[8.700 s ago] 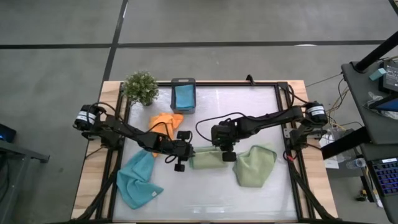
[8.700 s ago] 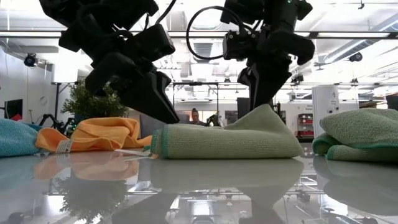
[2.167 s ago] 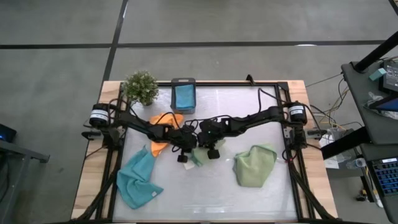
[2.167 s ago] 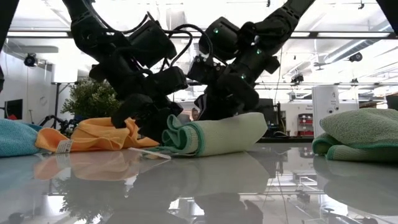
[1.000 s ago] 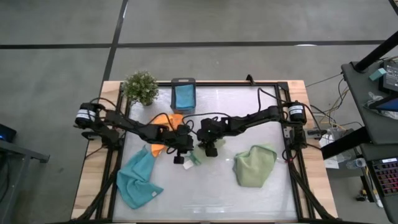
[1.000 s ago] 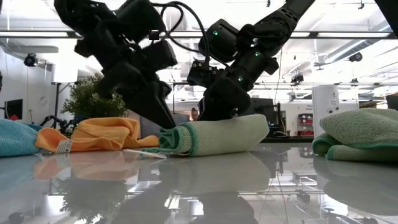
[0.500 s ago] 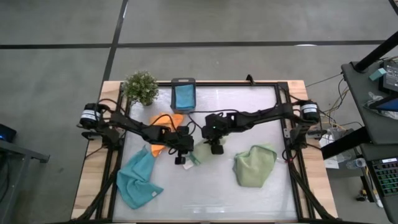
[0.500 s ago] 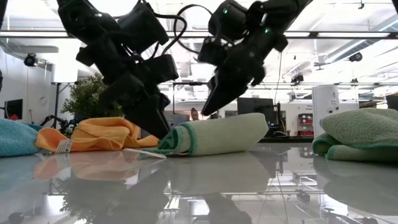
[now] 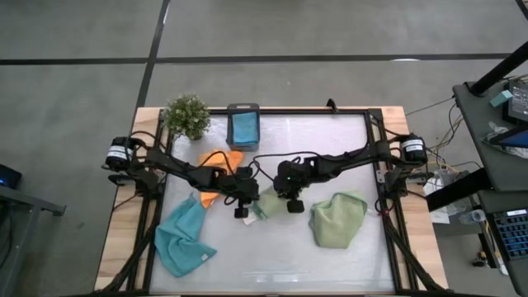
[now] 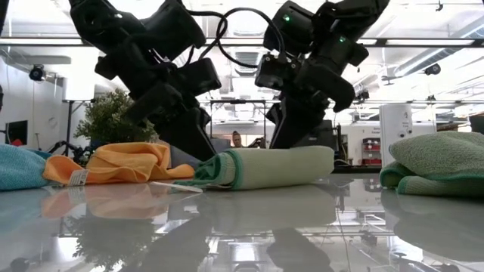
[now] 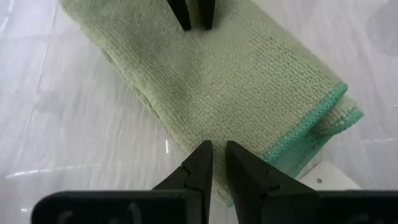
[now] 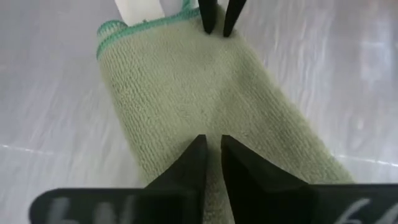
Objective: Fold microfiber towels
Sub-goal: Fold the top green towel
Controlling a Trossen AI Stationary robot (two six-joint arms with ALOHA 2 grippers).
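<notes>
A sage green towel [image 9: 268,205], folded into a long narrow pad, lies flat on the white table between my two grippers. Its green-hemmed end [image 10: 227,170] faces the table's left. My left gripper [image 9: 242,211] is shut and stands on that hemmed end, shown in the left wrist view [image 11: 214,155]. My right gripper [image 9: 294,206] is shut over the towel's other end [image 12: 211,149]. A white tag [image 11: 323,180] sticks out from under the hemmed end. My left gripper sets its shut fingertips [image 11: 204,152] on the towel's top face [image 11: 214,134] close to the green-hemmed end, slanting down from the table's left. Whether any cloth is caught between the tips I cannot tell. The towel lies flat on the table. My right gripper presses its shut fingertips [image 12: 198,146] onto the top face of the towel's right part [image 12: 211,127], slanting down from the table's right. The cloth under them lies flat [image 10: 302,151].
An orange towel [image 9: 219,161] lies crumpled behind my left arm. A light blue towel [image 9: 181,239] lies near left, and a second sage green towel [image 9: 337,219] near right. At the far edge stand a potted plant [image 9: 187,115] and a dark box [image 9: 243,125] holding blue cloth.
My right gripper has lifted off the towel, gone toward the table's right edge along it, shut, and come down on its right part. That end of the towel, rounded before, now lies flatter.
</notes>
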